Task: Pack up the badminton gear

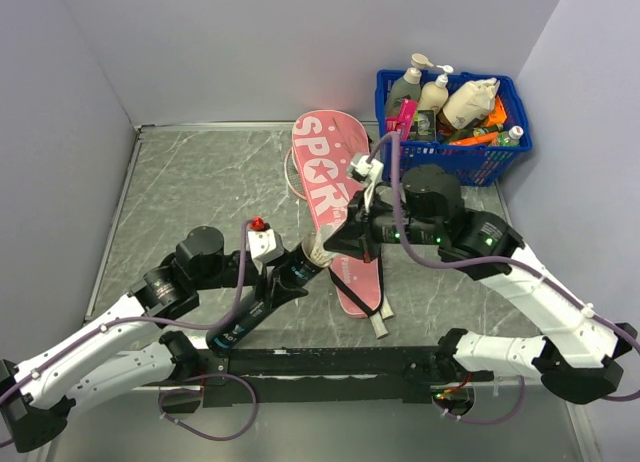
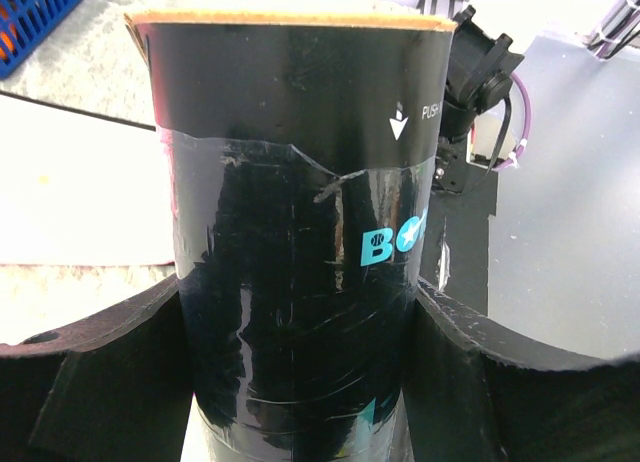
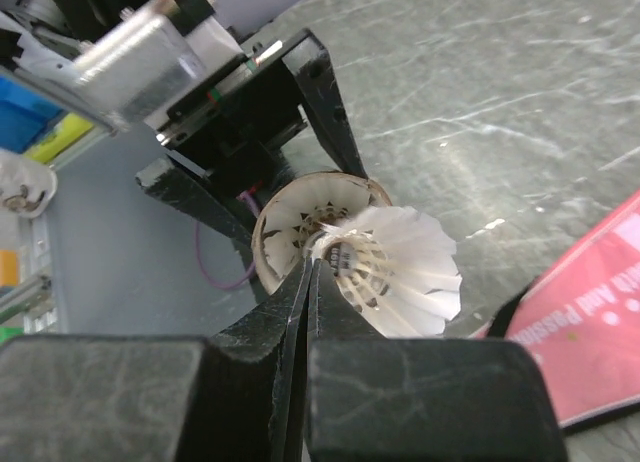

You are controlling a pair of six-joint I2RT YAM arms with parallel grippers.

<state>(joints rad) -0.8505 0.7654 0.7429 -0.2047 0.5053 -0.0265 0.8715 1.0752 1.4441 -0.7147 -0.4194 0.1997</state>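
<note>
My left gripper [image 2: 300,327] is shut on the slim black tube [image 2: 300,232], one finger pressed to each side. The tube [image 1: 268,297] is held tilted, its open mouth [image 3: 288,227] pointing up and to the right. My right gripper [image 3: 312,262] is shut on the feather rim of a white shuttlecock [image 3: 405,272], right at the mouth and partly overlapping it. Another shuttlecock's feathers show inside the tube. From above, the right gripper [image 1: 338,238] meets the tube's end over the long pink racket cover [image 1: 328,167]. White racket handles [image 1: 379,323] stick out of its near end.
A blue plastic basket [image 1: 498,154] full of bottles stands at the back right, close behind the right arm. The pink cover [image 3: 590,332] lies beneath the right gripper. Grey walls enclose the marbled table on three sides.
</note>
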